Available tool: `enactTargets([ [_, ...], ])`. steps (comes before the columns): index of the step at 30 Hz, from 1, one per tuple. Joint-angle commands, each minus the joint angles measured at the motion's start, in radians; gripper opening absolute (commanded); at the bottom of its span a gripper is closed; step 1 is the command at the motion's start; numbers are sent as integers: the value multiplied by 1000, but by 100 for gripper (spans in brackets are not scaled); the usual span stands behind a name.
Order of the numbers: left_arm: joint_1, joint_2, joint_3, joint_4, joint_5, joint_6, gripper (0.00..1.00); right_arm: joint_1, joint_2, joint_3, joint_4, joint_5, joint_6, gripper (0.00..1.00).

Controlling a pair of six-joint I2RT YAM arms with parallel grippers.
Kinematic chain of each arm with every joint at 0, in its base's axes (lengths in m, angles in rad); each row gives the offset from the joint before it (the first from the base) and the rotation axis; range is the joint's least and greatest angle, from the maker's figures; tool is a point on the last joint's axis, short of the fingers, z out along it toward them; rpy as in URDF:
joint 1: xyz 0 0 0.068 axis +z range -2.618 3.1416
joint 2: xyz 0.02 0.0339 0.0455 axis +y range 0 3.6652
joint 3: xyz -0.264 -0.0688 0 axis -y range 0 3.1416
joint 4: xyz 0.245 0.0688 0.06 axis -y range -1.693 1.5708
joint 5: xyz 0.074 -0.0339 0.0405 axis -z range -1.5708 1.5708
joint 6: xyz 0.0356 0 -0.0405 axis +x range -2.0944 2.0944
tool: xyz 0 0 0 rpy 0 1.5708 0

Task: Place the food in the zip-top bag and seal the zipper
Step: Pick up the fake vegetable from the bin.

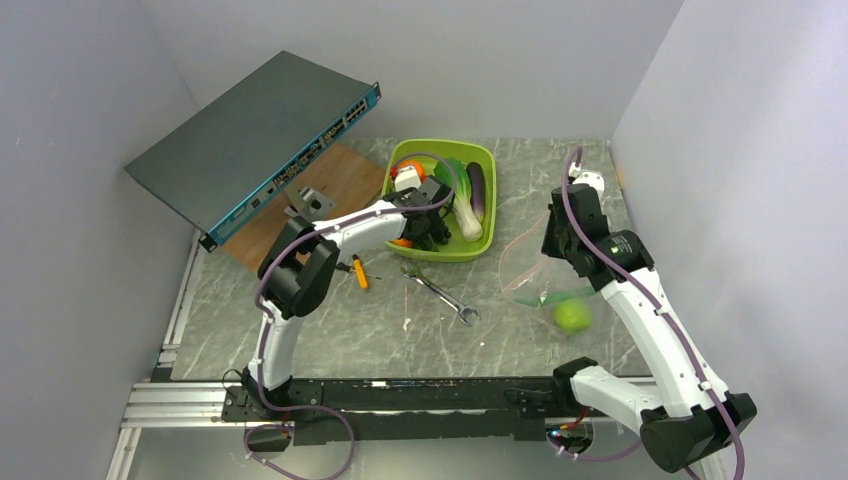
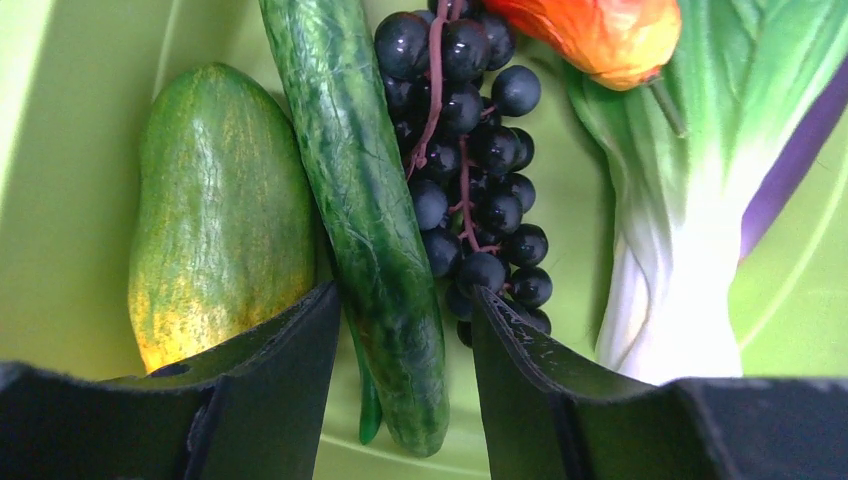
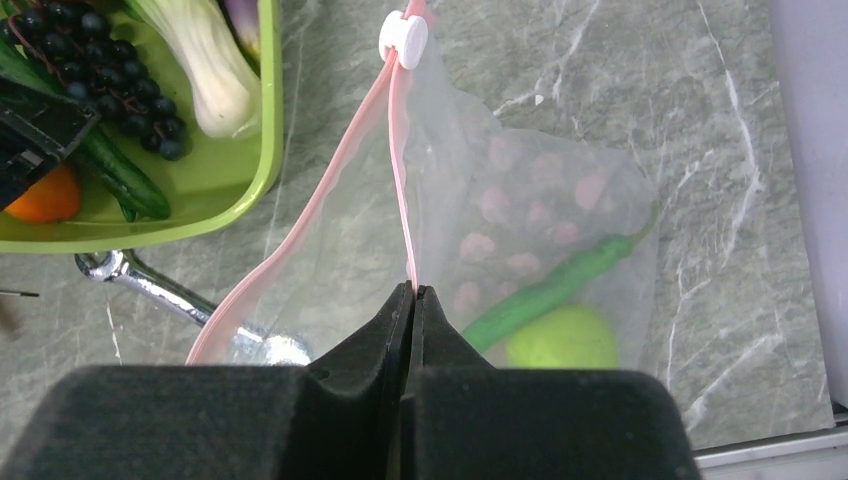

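Note:
In the lime-green tub, my left gripper stands open, its jaws astride the long dark-green cucumber with a small gap on each side. Dark purple grapes, bok choy, an orange piece and a fat green-yellow fruit lie around it. My right gripper is shut on the pink zipper of the zip-top bag, holding the mouth open. A round green fruit and a thin green pod lie inside the bag.
A silver wrench and an orange-handled tool lie on the marble table between the tub and the arm bases. A tilted network switch leans over a wooden board at the back left. Walls close in on both sides.

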Motion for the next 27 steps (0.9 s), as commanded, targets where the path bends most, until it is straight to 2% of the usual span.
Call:
enactTargets([
  [1, 1, 12, 28, 19, -31, -99, 55, -1, -23, -12, 41, -19, -22, 0],
  [14, 8, 52, 32, -9, -33, -133, 52, -1, -36, -19, 53, -18, -31, 0],
  [16, 10, 52, 31, -1, -24, -120, 45, 0, -42, -22, 54, -18, -32, 0],
  [19, 7, 29, 29, 20, -10, -74, 27, 0, -50, -23, 52, -16, -32, 0],
  [27, -1, -122, -6, 10, 112, 117, 5, 2, -74, -31, 62, -21, -34, 0],
])
